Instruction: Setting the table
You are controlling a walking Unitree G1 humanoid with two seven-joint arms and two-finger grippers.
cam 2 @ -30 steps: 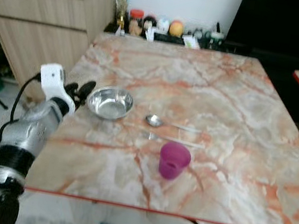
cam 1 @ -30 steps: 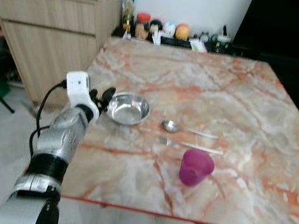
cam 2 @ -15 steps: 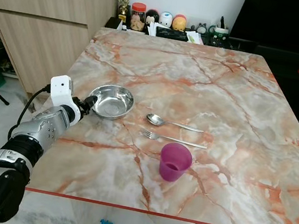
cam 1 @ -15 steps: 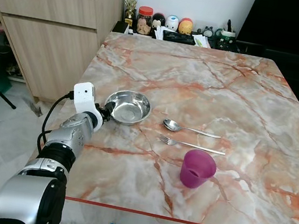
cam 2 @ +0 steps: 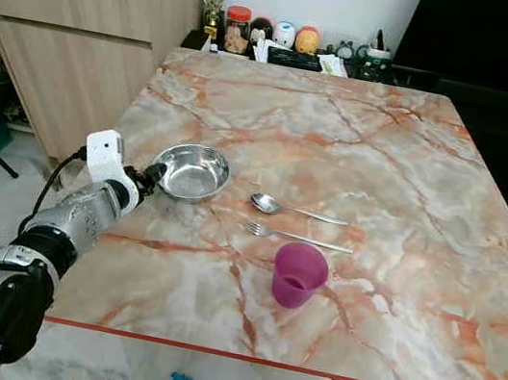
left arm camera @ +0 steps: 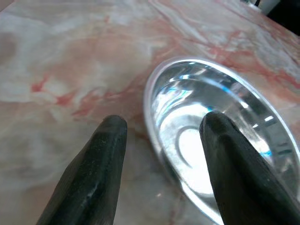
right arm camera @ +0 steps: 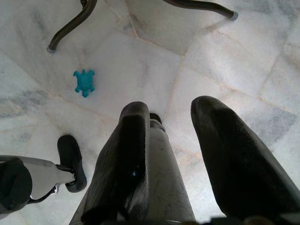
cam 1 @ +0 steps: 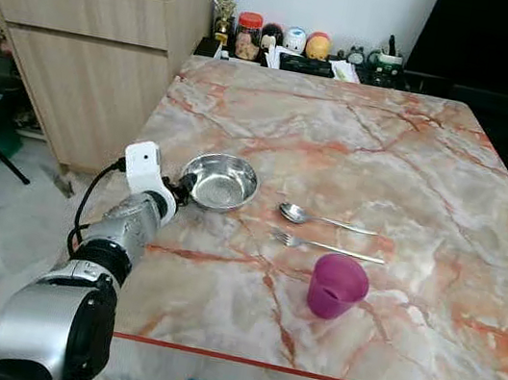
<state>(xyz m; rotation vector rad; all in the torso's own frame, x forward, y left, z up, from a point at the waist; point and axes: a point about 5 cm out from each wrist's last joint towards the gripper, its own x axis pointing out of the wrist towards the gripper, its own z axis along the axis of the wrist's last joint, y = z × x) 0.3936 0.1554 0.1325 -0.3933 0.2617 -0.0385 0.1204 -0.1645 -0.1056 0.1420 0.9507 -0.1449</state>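
My left hand (left arm camera: 161, 136) is open, its fingers (left arm camera: 101, 154) straddling the near rim of the steel bowl (cam 1: 220, 181) close to the bench's left edge, gripping nothing yet. The bowl looks light, stiff and slippery; its thin rim seems the best hold. Since half a second ago, little has changed. My right hand (right arm camera: 173, 140) hangs open above the floor.

Bare marble table (cam 1: 339, 146) beyond bowl (cam 1: 220, 181), spoon (cam 1: 322, 220), fork (cam 1: 327, 248), cup (cam 1: 337, 286).
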